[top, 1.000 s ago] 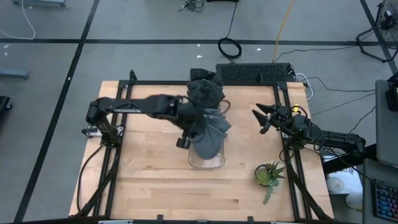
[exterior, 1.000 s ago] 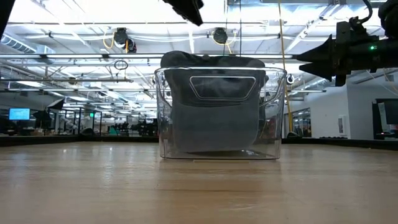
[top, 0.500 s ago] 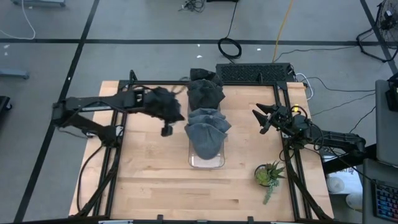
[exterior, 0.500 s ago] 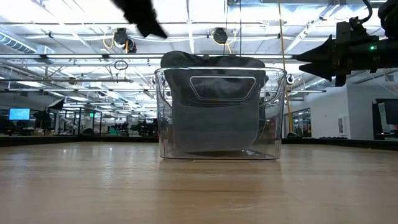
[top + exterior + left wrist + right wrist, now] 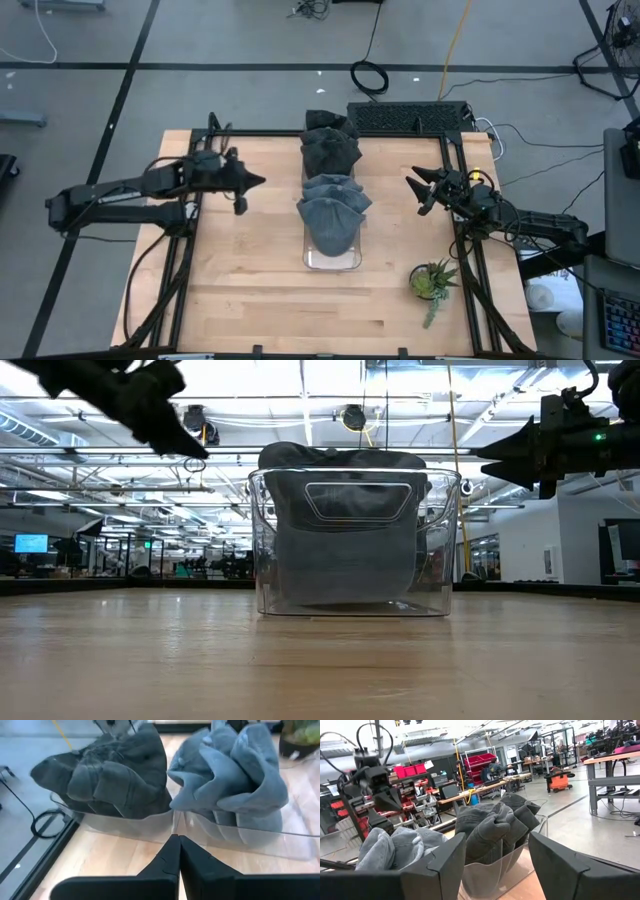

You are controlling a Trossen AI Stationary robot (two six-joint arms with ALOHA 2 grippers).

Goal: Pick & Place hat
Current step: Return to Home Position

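Black left end effector (image 5: 256,182): 2 fingers pressed together tip to tip, nothing held. It hung over the left part of the wooden worktop (image 5: 230,290), pointed at the bins and well apart from them. Its arm stretched back past the worktop's left edge. The left wrist view agreed: fingers closed flush, both bins ahead.

Right end effector (image 5: 413,192): fingers spread wide, empty. It was raised over the right part of the worktop, pointed toward the bins and well apart from them.

Blue caps (image 5: 333,212) sat bunched in the front transparent bin (image 5: 331,263) at mid-worktop, crowns standing above the rim. Low view: this bin stood upright, flat on the worktop. Dark grey caps (image 5: 330,148) filled the back bin (image 5: 120,824), set end to end with the front one; whether the 2 walls touched I could not tell.

Potted plant (image 5: 432,282) stood at the front right of the worktop. Keyboard (image 5: 408,117) lay beyond the right edge.
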